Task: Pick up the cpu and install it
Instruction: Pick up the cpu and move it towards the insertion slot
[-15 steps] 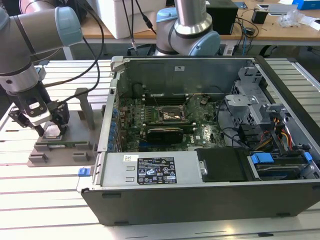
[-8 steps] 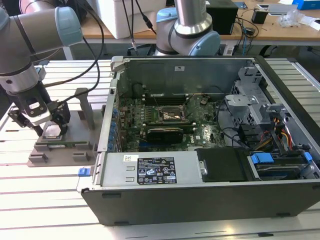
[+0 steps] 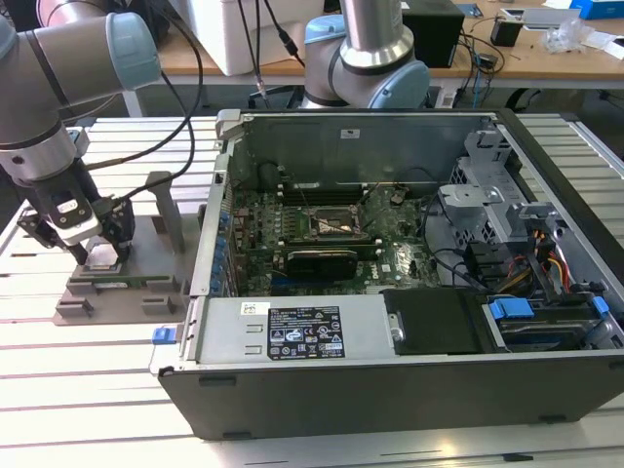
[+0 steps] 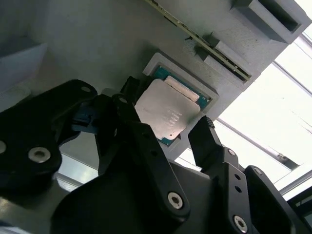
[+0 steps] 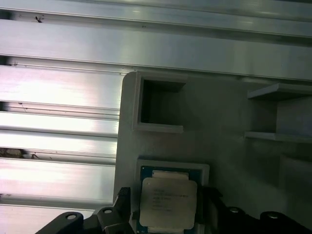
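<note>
Cpu [image 5: 168,202] lies flat, metal top up, in its square recess of the grey tray [image 5: 219,122]; not yet lifted. The tray stands on the slatted worktop [image 3: 78,390], at the exterior view's left of the open computer case [image 3: 390,380]. Your hand [image 3: 97,255] hangs low over the recess, spread wide, with fingers [image 4: 207,134] on either side of the chip; contact with its edges: cannot tell. Step in hand, as judged: pick-up, at pre-grasp. The socket [image 3: 327,222] sits well apart, inside the case. Closing would call for you to set both fingers square on opposite edges, clear of the recess walls.
</note>
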`<state>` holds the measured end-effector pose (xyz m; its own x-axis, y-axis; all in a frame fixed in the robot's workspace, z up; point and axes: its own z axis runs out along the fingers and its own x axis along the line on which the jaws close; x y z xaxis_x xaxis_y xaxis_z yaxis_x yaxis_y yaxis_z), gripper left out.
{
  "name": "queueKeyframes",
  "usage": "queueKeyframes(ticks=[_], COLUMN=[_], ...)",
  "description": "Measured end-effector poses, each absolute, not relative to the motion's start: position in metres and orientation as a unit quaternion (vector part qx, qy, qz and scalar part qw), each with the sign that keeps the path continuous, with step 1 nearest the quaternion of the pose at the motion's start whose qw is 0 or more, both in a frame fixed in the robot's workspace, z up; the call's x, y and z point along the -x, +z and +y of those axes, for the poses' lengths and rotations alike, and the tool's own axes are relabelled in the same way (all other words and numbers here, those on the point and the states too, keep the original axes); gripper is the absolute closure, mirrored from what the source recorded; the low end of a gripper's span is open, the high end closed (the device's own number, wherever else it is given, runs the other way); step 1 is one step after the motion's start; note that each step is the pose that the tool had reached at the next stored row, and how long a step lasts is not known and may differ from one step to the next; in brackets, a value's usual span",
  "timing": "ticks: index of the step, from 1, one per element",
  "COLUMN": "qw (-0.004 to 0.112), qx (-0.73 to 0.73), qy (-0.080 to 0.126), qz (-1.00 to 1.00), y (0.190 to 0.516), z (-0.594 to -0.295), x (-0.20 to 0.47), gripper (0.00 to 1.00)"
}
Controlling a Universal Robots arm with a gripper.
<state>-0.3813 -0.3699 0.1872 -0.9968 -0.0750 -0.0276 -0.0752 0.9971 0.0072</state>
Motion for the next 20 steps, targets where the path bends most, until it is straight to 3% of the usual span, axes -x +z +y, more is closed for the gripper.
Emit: queueKeyframes(ticks=[1, 3, 20], qw=[0.014, 0.014, 0.014], qx=[0.038, 0.038, 0.038], qy=[0.004, 0.004, 0.004], qz=[0.999, 0.999, 0.999], y=[0.187, 0.187, 0.209], z=[-0.37, -0.37, -0.37], x=[0.381, 0.381, 0.381], gripper=[0.35, 0.45, 0.45])
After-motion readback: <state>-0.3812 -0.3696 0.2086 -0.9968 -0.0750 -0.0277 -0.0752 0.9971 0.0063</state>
